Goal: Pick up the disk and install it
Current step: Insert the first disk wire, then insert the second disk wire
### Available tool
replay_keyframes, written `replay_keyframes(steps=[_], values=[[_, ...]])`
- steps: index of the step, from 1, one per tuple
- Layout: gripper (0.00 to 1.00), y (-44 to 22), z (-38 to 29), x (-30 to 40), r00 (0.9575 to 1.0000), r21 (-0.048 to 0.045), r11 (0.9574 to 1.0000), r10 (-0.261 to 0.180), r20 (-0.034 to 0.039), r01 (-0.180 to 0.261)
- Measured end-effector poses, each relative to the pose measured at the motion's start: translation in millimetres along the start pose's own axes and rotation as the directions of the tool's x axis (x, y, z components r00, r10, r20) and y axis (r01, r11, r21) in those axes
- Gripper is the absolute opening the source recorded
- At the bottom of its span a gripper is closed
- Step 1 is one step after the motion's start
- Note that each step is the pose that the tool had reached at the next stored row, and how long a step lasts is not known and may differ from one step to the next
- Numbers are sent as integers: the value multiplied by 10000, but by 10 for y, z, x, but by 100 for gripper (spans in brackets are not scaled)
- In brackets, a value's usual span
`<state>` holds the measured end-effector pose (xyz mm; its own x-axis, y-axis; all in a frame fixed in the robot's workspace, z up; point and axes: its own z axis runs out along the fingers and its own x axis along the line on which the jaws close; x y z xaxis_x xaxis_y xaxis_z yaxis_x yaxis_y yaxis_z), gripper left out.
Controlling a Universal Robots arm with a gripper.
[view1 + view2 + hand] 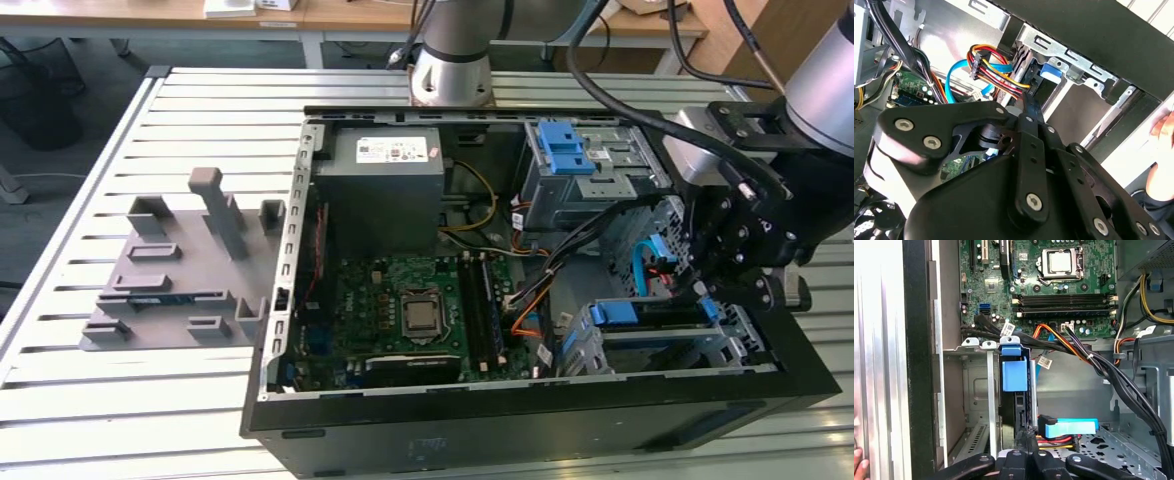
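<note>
In the exterior view, a grey fixture (174, 270) sat on the slatted surface (80, 410) at the exterior view's left. The open computer case (534, 425) lay beside it, motherboard (414, 300) exposed. Further right, the disk (641, 313) (1014, 374) stood on edge in the lower drive bay, blue bracket outward. My jaws (703, 288) (1027, 437) (1026, 102) were clenched together just beside its edge; contact could not be confirmed.
</note>
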<state>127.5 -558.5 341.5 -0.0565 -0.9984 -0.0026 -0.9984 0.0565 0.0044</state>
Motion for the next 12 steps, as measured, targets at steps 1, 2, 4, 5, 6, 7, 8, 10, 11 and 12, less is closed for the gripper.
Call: replay_keyframes(steps=[1,2,4,5,6,7,8,10,11,12], values=[[11,0,-1,0,10000,-1,10000,0,-2,0],[11,0,-2,0,10000,0,10000,0,-2,0],[11,0,-2,0,10000,-1,10000,0,-1,0],[11,0,-2,0,10000,-1,10000,0,-2,0],[11,0,-2,0,10000,-1,10000,0,-2,0],[11,0,-5,0,10000,-2,10000,0,-3,0],[11,0,-7,0,10000,-2,10000,0,-2,0],[11,0,-7,0,10000,-2,10000,0,-2,0],[11,0,-7,0,10000,-1,10000,0,-2,0],[11,7,-8,0,10000,2,10000,-1,-4,1]])
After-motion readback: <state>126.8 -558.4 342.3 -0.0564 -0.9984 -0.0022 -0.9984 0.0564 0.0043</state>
